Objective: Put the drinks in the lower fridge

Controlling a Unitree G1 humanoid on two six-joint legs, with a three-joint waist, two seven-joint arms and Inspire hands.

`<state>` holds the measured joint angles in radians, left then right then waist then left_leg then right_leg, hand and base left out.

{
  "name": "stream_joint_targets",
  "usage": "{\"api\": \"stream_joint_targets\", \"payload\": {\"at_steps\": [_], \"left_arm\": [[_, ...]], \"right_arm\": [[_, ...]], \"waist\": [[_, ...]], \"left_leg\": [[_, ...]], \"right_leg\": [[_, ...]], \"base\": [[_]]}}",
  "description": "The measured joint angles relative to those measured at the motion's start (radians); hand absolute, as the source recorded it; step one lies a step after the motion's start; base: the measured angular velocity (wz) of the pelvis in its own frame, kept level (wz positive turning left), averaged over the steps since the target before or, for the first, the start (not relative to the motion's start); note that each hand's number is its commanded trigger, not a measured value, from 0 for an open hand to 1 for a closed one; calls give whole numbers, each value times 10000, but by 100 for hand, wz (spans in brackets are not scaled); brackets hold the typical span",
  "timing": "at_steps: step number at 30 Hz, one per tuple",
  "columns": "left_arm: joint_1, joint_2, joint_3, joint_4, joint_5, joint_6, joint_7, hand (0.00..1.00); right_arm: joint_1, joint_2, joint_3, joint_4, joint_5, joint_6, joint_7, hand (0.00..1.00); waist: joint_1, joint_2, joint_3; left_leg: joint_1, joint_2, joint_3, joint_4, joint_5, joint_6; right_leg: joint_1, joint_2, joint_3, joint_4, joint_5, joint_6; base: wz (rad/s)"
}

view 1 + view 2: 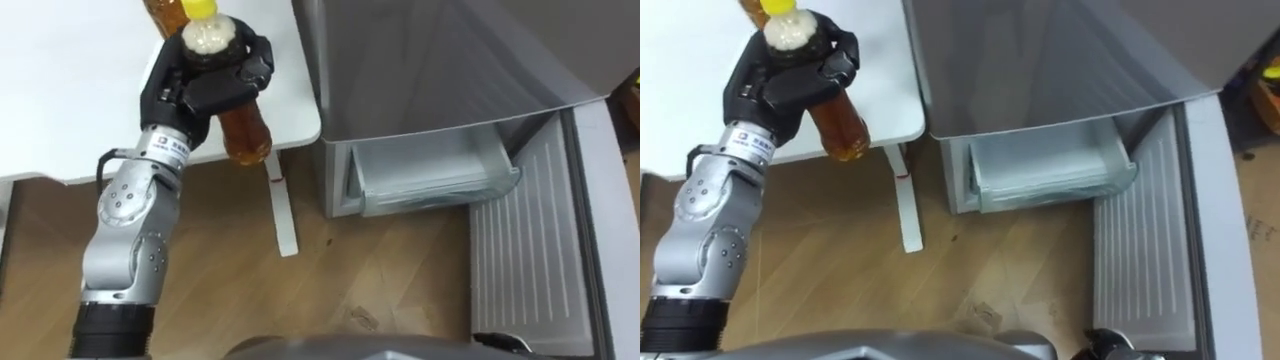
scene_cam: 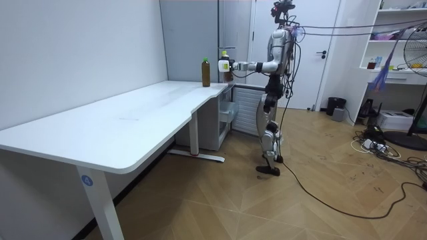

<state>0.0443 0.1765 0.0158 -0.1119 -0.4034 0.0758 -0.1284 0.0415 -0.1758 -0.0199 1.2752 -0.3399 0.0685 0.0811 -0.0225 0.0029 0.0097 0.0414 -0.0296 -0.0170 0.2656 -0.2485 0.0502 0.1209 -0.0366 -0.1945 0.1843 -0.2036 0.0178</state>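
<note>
A white bench (image 1: 60, 90) fills the upper left of the robot's downward view. A second tea bottle (image 1: 165, 15) stands near the bench's right end, just behind the raised hand. The robot's left hand (image 1: 205, 90) is held above the bench's near right corner. Its dark fingers are curled tightly round the upper part of an amber tea bottle (image 1: 247, 135). The yellow cap (image 1: 200, 8) pokes out above the fingers, and the base hangs clear of the bench, past its front edge. In the room view the held bottle (image 2: 225, 67) looks roughly upright, cap uppermost, and is lifted above the bench top. The robot stands at the bench's far end, beside the fridge. To the right, right beside the bench's end, is the grey fridge (image 1: 430, 60). Its lower door (image 1: 525, 260) is swung open at the far right, exposing a clear lower drawer (image 1: 435, 175) that looks empty. The drawer lies to the right of the hand, well below it and well apart from it. The coming move therefore probably needs the left arm to carry the bottle rightward and down, past the bench corner, and the upright bottle may need tilting to fit the low opening.
</note>
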Motion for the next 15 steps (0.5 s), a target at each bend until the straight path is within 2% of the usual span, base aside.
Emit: {"api": "stream_joint_targets", "payload": {"at_steps": [3, 7, 10, 12, 15], "left_arm": [[2, -1, -31, -38, 59, -6, -9, 100], [24, -58, -267, -60, 46, -145, -145, 100], [495, -87, -434, -64, 37, -358, -540, 100], [841, -86, -429, -63, 46, -356, -743, 100], [1311, -81, -435, -63, 62, -356, -850, 100]], "right_arm": [[-151, -106, 423, -5, 108, -155, -37, 0], [-385, -229, 788, -307, 164, -155, 5, 0], [-436, -280, 864, -659, 147, -157, 3, 0], [-419, -261, 920, -935, 156, -168, 33, 0], [-379, -95, 986, -1494, 458, -419, 85, 0]], "waist": [[74, 64, -7], [307, 108, -21], [332, 79, -20], [350, 31, -14], [537, -97, -34]], "left_leg": [[-45, -9, -116, 43, 5, -8], [-139, -23, -189, 11, 90, -42], [-137, -30, -262, 2, 143, -70], [-156, -25, -262, 12, 159, -91], [-141, -12, -270, 33, 186, -137]], "right_leg": [[47, -1, -38, -17, 0, 0], [18, -7, -125, 3, 0, 0], [60, -1, -167, 8, 0, 0], [60, 13, -248, 7, 0, 0], [69, 38, -345, 4, 9, -16]], "base": [[15], [7], [11], [7], [3]]}}
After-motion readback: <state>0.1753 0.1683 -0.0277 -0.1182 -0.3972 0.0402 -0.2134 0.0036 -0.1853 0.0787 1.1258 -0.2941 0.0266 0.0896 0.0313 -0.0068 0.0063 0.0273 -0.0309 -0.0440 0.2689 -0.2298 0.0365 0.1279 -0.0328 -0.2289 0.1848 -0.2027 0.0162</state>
